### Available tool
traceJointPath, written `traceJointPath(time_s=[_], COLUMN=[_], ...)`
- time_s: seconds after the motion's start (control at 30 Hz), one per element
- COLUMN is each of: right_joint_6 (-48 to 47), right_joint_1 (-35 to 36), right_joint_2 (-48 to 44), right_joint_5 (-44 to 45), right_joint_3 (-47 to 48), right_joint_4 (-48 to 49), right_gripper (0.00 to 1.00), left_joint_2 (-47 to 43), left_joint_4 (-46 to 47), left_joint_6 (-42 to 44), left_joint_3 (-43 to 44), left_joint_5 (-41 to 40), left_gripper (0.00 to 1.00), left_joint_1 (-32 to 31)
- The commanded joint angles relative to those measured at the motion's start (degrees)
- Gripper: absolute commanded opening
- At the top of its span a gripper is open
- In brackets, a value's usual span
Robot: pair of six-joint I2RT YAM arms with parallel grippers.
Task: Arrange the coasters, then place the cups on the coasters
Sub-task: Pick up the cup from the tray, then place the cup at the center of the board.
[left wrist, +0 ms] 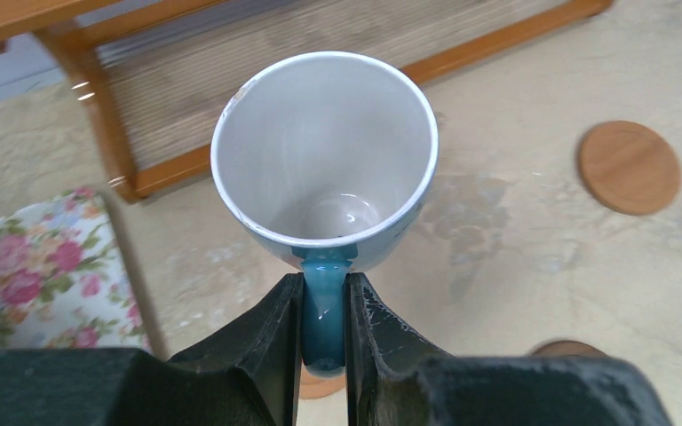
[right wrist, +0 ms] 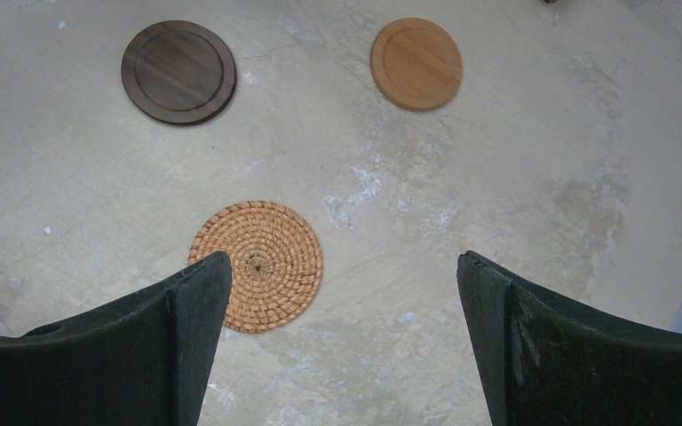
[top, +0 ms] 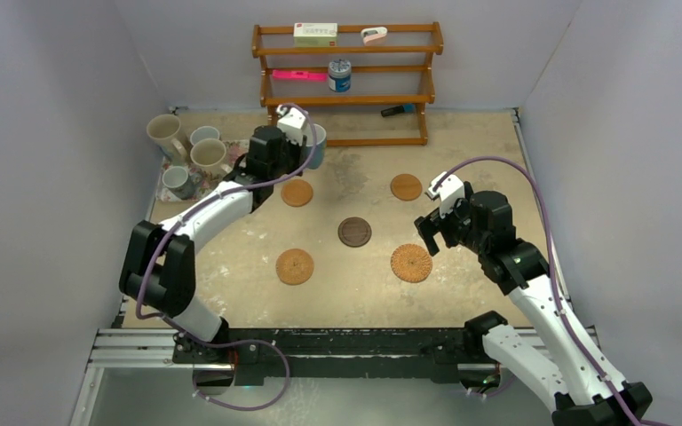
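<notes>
My left gripper (left wrist: pixel 324 284) is shut on the handle of a light blue cup (left wrist: pixel 324 151), held upright above the table near the back-left coaster (top: pixel 297 193). The same cup (top: pixel 318 146) shows in the top view beside the left gripper (top: pixel 306 142). Other coasters lie flat: a smooth tan one (top: pixel 406 186), a dark brown one (top: pixel 354 232), and two woven ones (top: pixel 295 266) (top: pixel 411 263). Two cream cups (top: pixel 165 133) (top: pixel 209 156) and two small cups (top: pixel 204 136) (top: pixel 178 182) stand at the left. My right gripper (right wrist: pixel 344 266) hangs open, holding nothing, just right of the woven coaster (right wrist: pixel 257 264).
A floral tray (left wrist: pixel 35 266) lies under the cups at the left edge. A wooden rack (top: pixel 346 99) stands at the back wall with a tin can (top: pixel 339 75) and small items on it. White walls close in the left and right sides.
</notes>
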Motion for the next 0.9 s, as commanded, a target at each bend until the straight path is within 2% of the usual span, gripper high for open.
traceJointPath(time_s=[0.0, 0.33, 0.87], right_joint_6=[0.25, 0.18, 0.16], right_joint_1=[0.24, 0.24, 0.24], right_joint_2=[-0.33, 0.37, 0.2], right_joint_5=[0.07, 0.43, 0.2], right_joint_3=[-0.56, -0.56, -0.65], right_joint_4=[1.13, 1.2, 1.17], right_gripper=[0.99, 0.99, 0.99], left_joint_2=[0.92, 4.7, 10.19], left_joint_4=[9.68, 13.15, 13.48], left_joint_6=[1.05, 1.25, 1.85], left_joint_3=[0.72, -0.19, -0.8], left_joint_5=[3.41, 5.51, 4.72], left_gripper=[0.0, 0.0, 0.0], left_joint_1=[-2.58, -7.48, -10.04])
